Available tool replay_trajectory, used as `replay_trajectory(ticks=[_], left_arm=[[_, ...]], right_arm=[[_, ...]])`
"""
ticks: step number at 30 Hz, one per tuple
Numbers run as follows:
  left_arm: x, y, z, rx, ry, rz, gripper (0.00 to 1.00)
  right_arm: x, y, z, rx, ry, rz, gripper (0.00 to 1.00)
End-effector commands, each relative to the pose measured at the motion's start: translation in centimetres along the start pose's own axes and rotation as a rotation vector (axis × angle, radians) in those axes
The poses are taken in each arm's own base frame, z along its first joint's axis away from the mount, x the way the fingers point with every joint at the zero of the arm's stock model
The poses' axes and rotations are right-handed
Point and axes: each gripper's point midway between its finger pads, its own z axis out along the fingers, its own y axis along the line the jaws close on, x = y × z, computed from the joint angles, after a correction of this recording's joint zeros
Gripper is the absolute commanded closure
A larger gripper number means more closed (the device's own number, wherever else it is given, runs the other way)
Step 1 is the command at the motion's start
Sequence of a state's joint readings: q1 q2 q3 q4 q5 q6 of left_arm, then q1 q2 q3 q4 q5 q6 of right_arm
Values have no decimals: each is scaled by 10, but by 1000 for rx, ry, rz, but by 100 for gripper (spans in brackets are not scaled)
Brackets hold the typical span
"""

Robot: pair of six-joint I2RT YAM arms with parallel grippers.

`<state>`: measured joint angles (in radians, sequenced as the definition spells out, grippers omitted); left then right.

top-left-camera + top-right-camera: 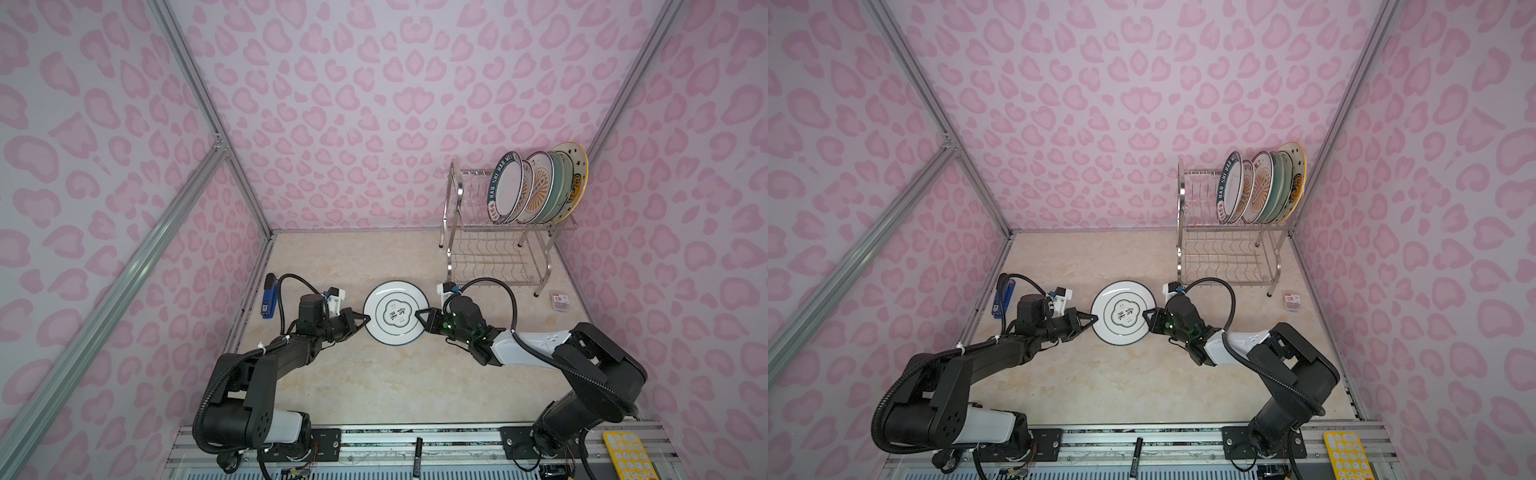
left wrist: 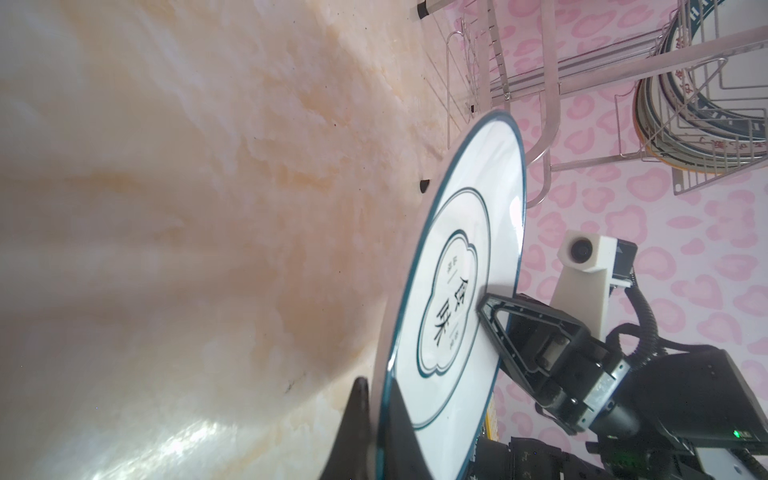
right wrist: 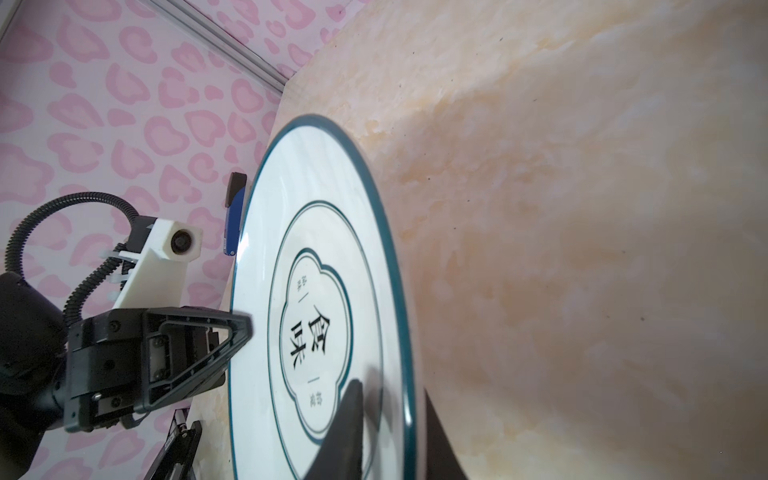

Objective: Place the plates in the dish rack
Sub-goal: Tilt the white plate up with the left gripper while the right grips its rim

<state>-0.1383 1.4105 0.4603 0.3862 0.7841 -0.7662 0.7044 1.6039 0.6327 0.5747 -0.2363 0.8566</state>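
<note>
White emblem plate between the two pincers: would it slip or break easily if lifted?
Probably stiff: the white emblem plate looks like glazed ceramic. Its glossy rim may slip in the left pincer and right pincer clamping opposite edges. Dropped on the hard table, it would likely chip.

Seven plates were counted: six racked plates (image 1: 540,187) and one white plate (image 1: 396,312). There was one dish rack (image 1: 478,227), two robot arms (left arm (image 1: 291,349), right arm (image 1: 536,347)), one blue stapler (image 1: 269,296), one small box (image 1: 561,300), one marker (image 1: 417,455) and one yellow keypad (image 1: 625,457).
</note>
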Motion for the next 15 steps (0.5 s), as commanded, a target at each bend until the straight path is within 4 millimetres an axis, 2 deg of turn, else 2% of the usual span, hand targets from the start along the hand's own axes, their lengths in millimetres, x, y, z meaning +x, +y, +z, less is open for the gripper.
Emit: replay_trajectory(ticks=[1,5,10,12,15], left_arm=[[0,-6,-2,16,4,37,97],[1,-4,-5,-15,5,45,97],[-1,-5,-9,-45,2,66,96],[-1,-7,-11,-52,1,73,88],[-1,-8,-13,-67,10,79,67]], right_arm=[[-4,14,1,-58,-8,-2,87],[-3,16,0,-67,-2,-7,100],[-3,18,0,-77,7,-14,100],[-2,19,0,-79,11,-20,100],[-3,20,-2,-86,19,-35,100]])
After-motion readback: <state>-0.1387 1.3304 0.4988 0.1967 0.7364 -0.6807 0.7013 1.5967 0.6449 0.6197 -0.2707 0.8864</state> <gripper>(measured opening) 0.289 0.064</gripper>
